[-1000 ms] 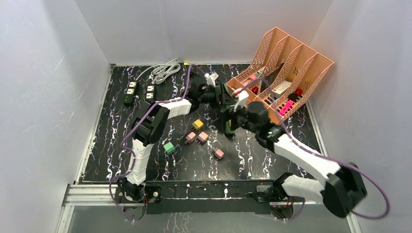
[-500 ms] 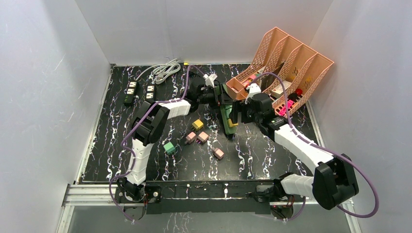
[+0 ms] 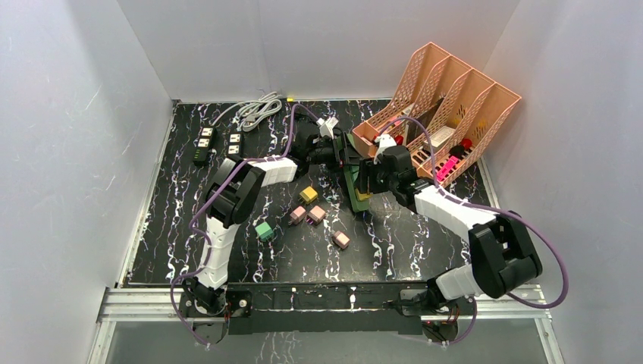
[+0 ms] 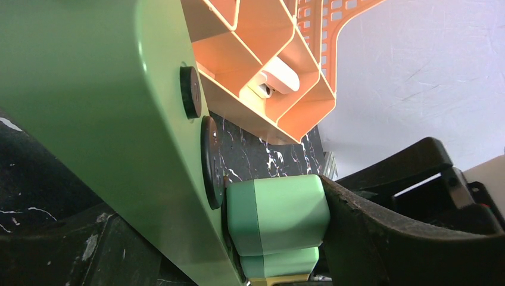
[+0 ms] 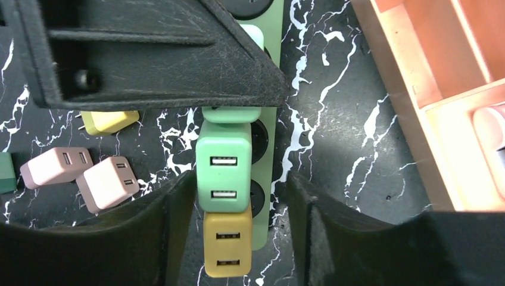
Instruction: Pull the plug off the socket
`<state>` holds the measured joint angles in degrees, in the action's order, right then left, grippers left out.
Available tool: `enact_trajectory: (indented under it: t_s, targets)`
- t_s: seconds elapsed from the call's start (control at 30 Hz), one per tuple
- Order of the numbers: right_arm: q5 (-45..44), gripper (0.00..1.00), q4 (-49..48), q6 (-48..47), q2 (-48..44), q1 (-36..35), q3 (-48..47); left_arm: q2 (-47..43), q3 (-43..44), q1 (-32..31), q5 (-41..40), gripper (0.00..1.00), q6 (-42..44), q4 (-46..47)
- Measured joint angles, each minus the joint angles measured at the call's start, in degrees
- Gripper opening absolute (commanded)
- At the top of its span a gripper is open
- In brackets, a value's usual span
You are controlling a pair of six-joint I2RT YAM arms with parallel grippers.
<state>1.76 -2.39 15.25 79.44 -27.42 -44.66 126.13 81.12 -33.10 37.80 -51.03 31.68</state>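
While right jaws flank it, the boxy green plug (image 5: 223,173) sits socketed.

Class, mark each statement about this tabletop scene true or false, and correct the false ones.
1. The right gripper is open, with a green adapter on the power strip between its fingers. True.
2. A yellow adapter is plugged in beside that green one. True.
3. The file organizer is blue. False: it is orange.
4. No adapters lie loose. False: a pink adapter and others lie on the table.
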Motion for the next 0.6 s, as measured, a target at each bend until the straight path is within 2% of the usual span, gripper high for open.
enact_trajectory:
  t_s: [0.03, 0.1, 0.13, 0.23, 0.27, 0.47, 0.6]
  targets:
    - [0.2, 0.46, -0.3, 0.0, 0.6, 0.0, 0.0, 0.0, 0.0, 0.0, 0.0, 0.74, 0.0, 0.0]
    - [0.8, 0.1, -1.0, 0.0, 1.7, 0.0, 0.0, 0.0, 0.0, 0.0, 0.0, 0.74, 0.0, 0.0]
    - [1.5, 0.0, -1.6, 0.7, 2.1, 0.0, 0.0, 0.0, 0.0, 0.0, -0.2, 0.78, -0.2, 0.0]
    - [1.6, 0.0, -2.7, 0.9, 2.6, 0.0, 0.0, 0.0, 0.0, 0.0, -0.2, 0.97, 0.0, 0.0]
    - [1.9, 0.0, -3.2, 0.9, 2.8, 0.0, 0.0, 0.0, 0.0, 0.0, -0.5, 0.98, 0.0, 0.0]
    - [2.2, 0.0, -4.5, 1.1, 3.2, 0.0, 0.0, -1.4, -0.1, 0.4, -2.7, 0.98, 0.5, -1.1]
    - [2.3, 0.0, -5.7, 1.1, 3.1, 0.0, 0.2, -1.9, -0.2, 0.5, -4.1, 0.91, -0.1, -1.1]
